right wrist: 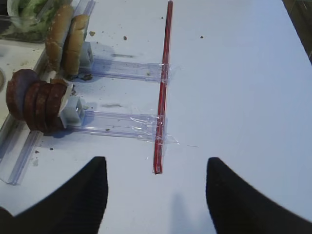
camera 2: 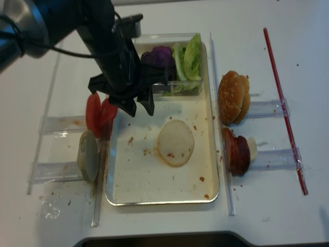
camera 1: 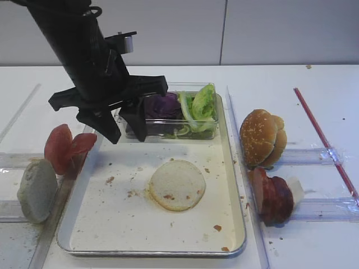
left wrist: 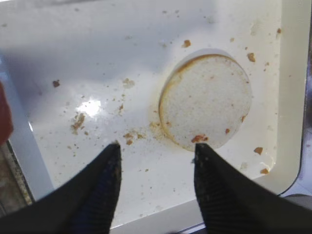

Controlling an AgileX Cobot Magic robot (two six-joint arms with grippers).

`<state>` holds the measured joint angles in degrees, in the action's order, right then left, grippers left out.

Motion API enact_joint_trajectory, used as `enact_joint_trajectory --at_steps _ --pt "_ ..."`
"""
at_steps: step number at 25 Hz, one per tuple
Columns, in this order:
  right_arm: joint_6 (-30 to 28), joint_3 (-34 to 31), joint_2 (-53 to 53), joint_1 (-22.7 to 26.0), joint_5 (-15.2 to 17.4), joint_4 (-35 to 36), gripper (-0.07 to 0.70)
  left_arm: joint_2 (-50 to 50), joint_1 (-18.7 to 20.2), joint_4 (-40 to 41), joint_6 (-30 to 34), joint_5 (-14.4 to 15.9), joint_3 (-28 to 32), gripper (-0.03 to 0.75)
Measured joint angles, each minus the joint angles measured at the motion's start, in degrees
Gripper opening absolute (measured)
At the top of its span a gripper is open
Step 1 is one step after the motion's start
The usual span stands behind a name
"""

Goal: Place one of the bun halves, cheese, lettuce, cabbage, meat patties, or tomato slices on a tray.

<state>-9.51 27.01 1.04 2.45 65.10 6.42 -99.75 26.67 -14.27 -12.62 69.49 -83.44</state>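
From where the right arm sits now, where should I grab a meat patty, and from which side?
Probably take the end patty of the meat patties by its flat faces, coming down from above. They stand on edge in a row against a white stop on the clear rail, so the curved top rims are exposed. The right gripper is open and empty, and would need to shift toward the tray first.

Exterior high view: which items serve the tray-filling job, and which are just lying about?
Job: flat pale bun half on silver metal tray; red tomato slices; dark meat patties; green lettuce; purple cabbage; greyish cheese.
Lying about: long red stick.
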Motion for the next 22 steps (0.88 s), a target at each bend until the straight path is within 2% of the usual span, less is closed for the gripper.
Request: enact_joint_trajectory --at_steps 13,17,22 --pt "0.0 0.0 0.0 0.0 0.0 0.0 0.48 6.1 -0.65 10.36 -0.78 0.86 -0.35 0.34" --pt "0.0 0.0 0.0 0.0 0.0 0.0 0.48 7.51 -3.58 10.82 -0.94 0.9 -0.1 0.34" --pt "0.0 0.0 0.0 0.0 0.0 0.0 0.48 11.73 -8.83 11.67 0.07 1.13 3.0 0.34"
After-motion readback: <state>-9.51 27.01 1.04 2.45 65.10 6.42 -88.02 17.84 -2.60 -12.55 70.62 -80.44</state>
